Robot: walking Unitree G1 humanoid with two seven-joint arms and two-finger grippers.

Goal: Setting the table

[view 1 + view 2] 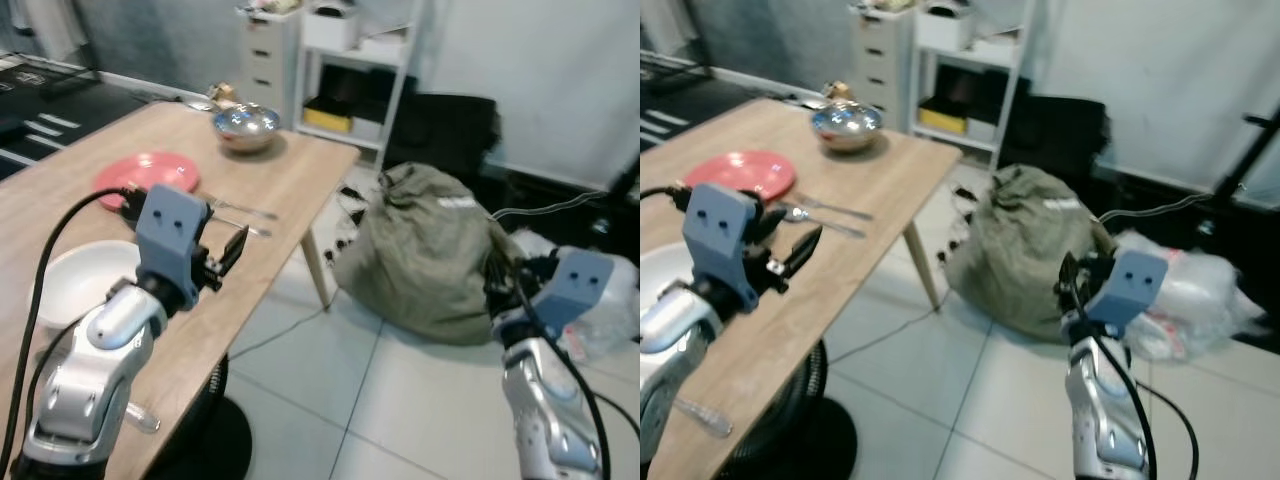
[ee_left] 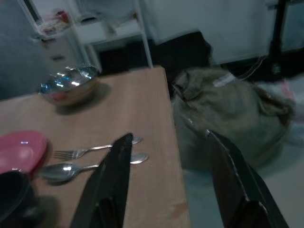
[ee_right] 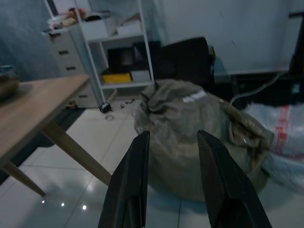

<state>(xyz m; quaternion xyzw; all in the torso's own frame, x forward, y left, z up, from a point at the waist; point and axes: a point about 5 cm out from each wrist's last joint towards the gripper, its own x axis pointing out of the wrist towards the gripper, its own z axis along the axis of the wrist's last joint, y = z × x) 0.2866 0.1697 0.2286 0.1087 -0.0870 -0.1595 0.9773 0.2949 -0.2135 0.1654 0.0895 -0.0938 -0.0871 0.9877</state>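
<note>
A wooden table (image 1: 290, 175) carries a pink plate (image 1: 148, 177), a white bowl (image 1: 85, 280) nearer me, a steel bowl (image 1: 246, 127) at the far end, and a fork (image 2: 90, 149) and spoon (image 2: 71, 168) lying side by side right of the plate. My left gripper (image 1: 225, 255) hovers open and empty over the table's right part, just short of the cutlery. Off to the right, over the floor, my right gripper (image 3: 173, 135) is open and empty, facing a green sack (image 3: 199, 133).
The olive green sack (image 1: 430, 250) slumps on the tiled floor beside the table's far leg. White shelves (image 1: 350, 70) and a drawer unit (image 1: 265, 50) stand behind. Plastic bags (image 1: 610, 300) lie at the right. A black round base (image 1: 215, 430) sits under the table's near edge.
</note>
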